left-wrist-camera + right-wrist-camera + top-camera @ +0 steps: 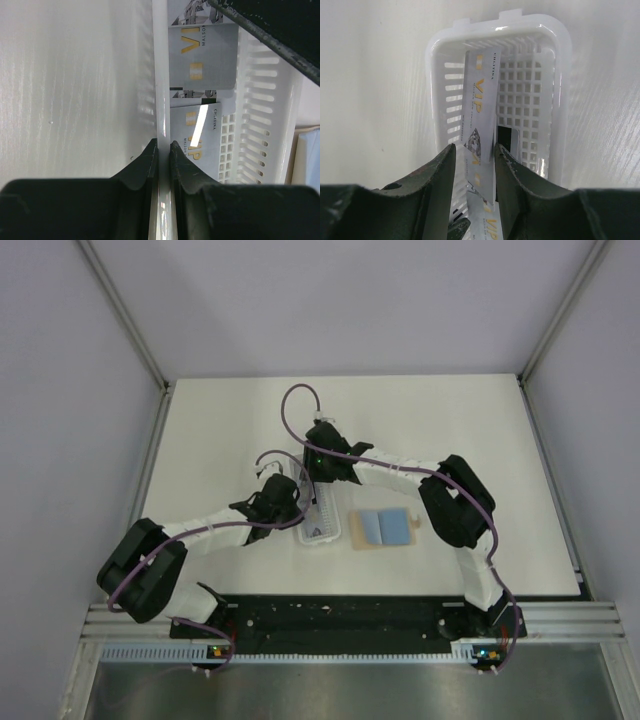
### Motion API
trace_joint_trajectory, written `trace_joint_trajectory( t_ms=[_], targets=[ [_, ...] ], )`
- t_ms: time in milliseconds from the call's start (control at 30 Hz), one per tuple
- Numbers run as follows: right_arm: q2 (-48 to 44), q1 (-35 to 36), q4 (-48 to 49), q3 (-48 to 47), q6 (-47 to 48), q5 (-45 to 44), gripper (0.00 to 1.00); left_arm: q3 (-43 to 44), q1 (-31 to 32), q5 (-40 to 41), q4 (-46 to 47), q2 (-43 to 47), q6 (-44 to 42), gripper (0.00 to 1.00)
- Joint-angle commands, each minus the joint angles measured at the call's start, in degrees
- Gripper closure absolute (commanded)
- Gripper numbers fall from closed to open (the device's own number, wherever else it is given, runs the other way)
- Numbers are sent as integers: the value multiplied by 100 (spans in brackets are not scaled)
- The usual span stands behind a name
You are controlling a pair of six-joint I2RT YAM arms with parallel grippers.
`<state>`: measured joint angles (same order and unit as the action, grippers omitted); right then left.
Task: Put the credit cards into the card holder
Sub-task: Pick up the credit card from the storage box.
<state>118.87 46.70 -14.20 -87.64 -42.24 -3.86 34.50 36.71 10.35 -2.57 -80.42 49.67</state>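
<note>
White table (pixel 470 430), seemingly lilac walls (pixel 340 300)

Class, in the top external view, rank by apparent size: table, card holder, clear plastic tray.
1. Table.
2. Card holder, lying open.
3. Plastic tray, though partly covered, so its place against the holder is unsure.

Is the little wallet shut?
No, the card holder lies spread open, its light blue inside facing up.
</note>
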Motion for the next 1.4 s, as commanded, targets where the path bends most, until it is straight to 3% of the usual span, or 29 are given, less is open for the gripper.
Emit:
trace_joint_trajectory(
  t_ms=[0, 900, 1367],
  targets=[
    [-31, 41, 84, -122, 49, 60, 62, 30, 82, -147, -16, -123, -45, 100],
    [154, 24, -224, -316, 163, 60, 64, 48, 91, -165, -24, -140, -71, 100],
    [-180, 24, 1049, 413, 207, 737, 68, 30, 91, -200, 2, -149, -80, 100]
  ],
)
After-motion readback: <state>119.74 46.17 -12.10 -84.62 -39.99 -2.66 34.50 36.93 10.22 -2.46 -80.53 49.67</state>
